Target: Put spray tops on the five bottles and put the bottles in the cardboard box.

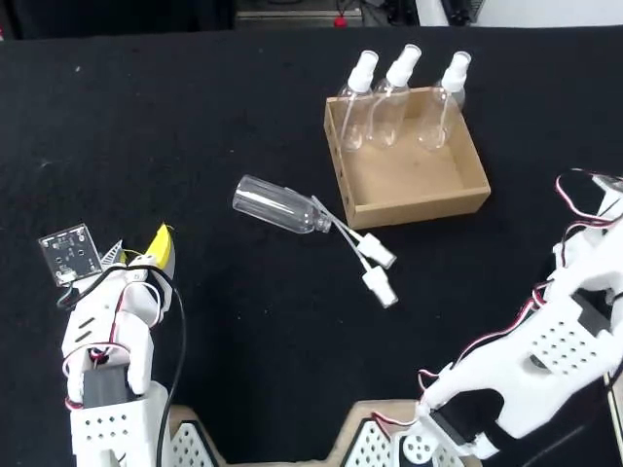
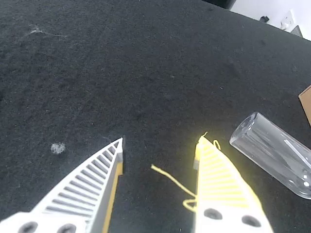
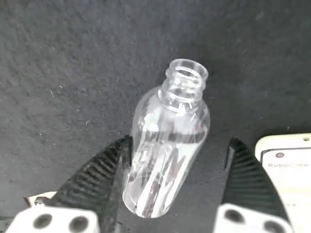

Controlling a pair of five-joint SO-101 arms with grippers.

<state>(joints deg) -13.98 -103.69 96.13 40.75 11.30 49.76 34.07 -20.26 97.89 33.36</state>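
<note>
Three capped bottles (image 1: pixel 389 92) stand in the box (image 1: pixel 419 206) as the jaws of the right arm (image 1: pixel 555 350) sit open around an uncapped bottle (image 3: pixel 165 150) on the surface (image 1: pixel 195 117), those of the left arm (image 1: pixel 107 331) open near a second bottle (image 1: pixel 277 206) lying by two loose spray tops (image 1: pixel 377 253); gripping and capping apparently come next.

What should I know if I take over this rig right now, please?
Left claw: open, empty, above the black table near a lying uncapped clear plastic bottle.
Right claw: open, around a second uncapped clear bottle.
Done: three clear bottles with white spray tops stand in the brown cardboard box.
To do: fit the two loose white spray tops beside the lying bottle, then box both bottles.
</note>
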